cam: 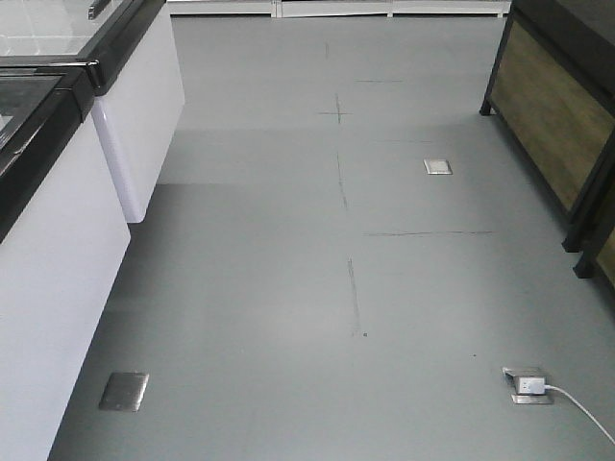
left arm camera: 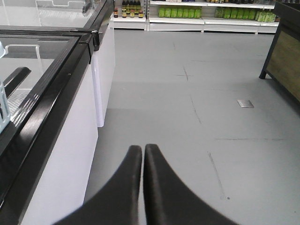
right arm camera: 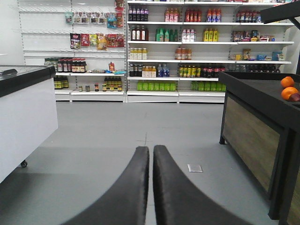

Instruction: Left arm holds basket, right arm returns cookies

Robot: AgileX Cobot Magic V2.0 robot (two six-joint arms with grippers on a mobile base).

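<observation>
left gripper (left arm camera: 142,150): jaws pressed together, I see nothing in them
right gripper (right arm camera: 152,151): same, closed up, empty
basket, cookies: can't tell where
freezer (left arm camera: 51,89): 9 o'clock of left gripper
shelves (right arm camera: 187,47): 12 o'clock of right gripper

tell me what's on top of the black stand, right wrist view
Two oranges sit on the black stand at the picture's right edge, a dark reddish thing beside them, too cropped to name. Further right is out of frame.

The floor (cam: 288,288) is plain grey, the freezer (cam: 58,288) white with a black rim (cam: 48,134), the fruits (right arm camera: 287,87) orange.
</observation>
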